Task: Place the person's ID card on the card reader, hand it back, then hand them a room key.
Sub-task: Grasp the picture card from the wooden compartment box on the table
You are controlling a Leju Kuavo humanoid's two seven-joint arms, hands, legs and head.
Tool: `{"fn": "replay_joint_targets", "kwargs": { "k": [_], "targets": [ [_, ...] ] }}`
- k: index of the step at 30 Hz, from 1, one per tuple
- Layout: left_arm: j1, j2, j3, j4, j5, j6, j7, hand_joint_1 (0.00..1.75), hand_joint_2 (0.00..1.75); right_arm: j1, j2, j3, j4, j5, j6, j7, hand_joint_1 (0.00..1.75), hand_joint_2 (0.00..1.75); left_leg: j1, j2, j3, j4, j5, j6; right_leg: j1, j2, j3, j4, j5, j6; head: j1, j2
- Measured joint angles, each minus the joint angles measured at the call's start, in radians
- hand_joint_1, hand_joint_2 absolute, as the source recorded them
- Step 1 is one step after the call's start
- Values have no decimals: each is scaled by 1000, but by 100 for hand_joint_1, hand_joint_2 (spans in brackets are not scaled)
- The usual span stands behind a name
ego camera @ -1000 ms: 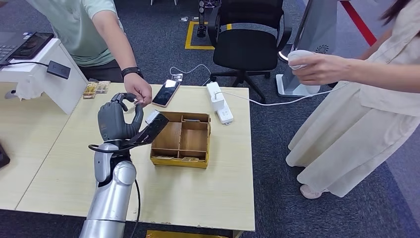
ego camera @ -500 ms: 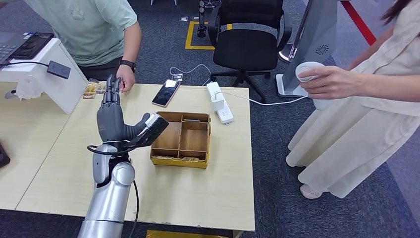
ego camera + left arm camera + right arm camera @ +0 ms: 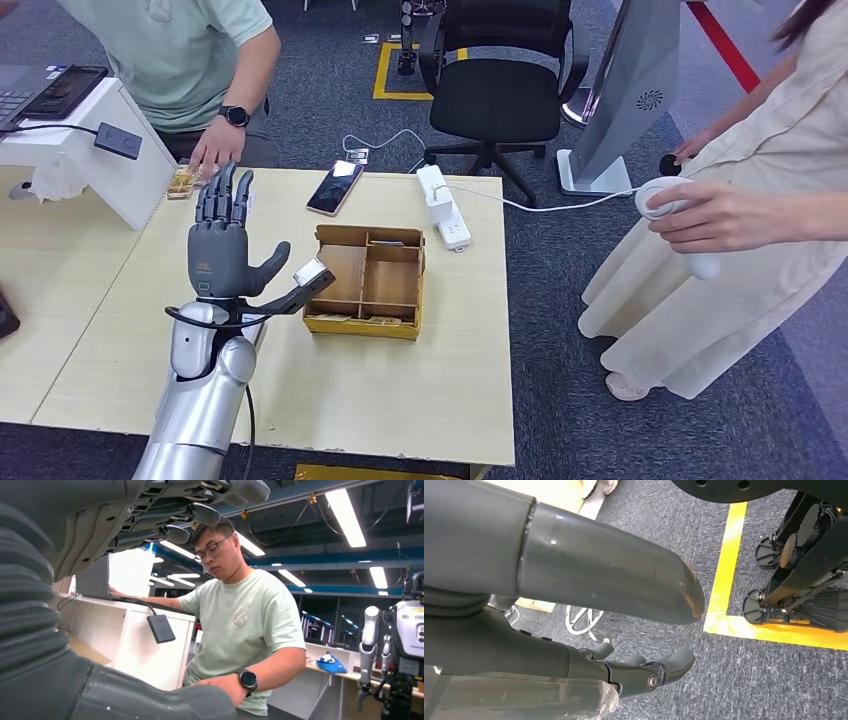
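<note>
Above the table's [image 3: 120, 330] bare left half, left hand [image 3: 220, 245] raised, fingers spread, holding nothing, wooden box [image 3: 367, 280] just beside.

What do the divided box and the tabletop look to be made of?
Divided box: probably thin unpainted wood or plywood, matte tan with visible grain and slotted partitions. Table: likely laminate over board, judging by its pale uniform wood-print with a smooth, slightly glossy surface.

Dark grey carpet [image 3: 560, 330] with yellow tape [image 3: 384, 70], a black office chair [image 3: 500, 85], pale wooden desk [image 3: 400, 390], ceiling strip lights [image 3: 345, 510].
</note>
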State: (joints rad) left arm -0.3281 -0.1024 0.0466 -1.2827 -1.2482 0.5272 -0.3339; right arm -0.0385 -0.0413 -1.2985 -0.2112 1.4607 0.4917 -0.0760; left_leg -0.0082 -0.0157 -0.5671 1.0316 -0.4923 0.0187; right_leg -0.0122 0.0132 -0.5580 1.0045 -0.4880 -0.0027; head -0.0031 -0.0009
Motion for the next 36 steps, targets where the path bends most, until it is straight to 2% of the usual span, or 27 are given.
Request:
{"fn": "replay_joint_targets", "kwargs": {
  "k": [7,14,21,25,31,36],
  "targets": [
    [26,60,-8,31,-13,8,-3,0,175,5,-1,0,1,-4,0,0,0,0,0,0,0,0,0,0,0,0,0,0,0,0,0,0],
    [38,89,-19,43,-15,-12,-6,0,175,5,-1,0,1,-7,0,0,0,0,0,0,0,0,0,0,0,0,0,0,0,0,0,0],
    [73,134,-39,45,39,-98,3,0,175,6,-2,0,1,-15,-1,1,0,0,0,0,0,0,0,0,0,0,0,0,0,0,0,0],
    [103,169,-49,24,127,-204,-11,0,175,7,-4,0,1,-16,-1,1,0,0,0,0,0,0,0,0,0,0,0,0,0,0,0,0],
    [147,248,-89,-29,238,-319,-28,0,175,8,-10,0,1,-11,-1,0,0,0,0,0,0,0,0,0,0,0,0,0,0,0,0,0],
    [168,317,-131,-43,278,-345,-32,0,175,9,-13,0,1,-5,0,-1,0,0,0,0,0,0,0,0,0,0,0,0,0,0,0,0]
  ]
}}
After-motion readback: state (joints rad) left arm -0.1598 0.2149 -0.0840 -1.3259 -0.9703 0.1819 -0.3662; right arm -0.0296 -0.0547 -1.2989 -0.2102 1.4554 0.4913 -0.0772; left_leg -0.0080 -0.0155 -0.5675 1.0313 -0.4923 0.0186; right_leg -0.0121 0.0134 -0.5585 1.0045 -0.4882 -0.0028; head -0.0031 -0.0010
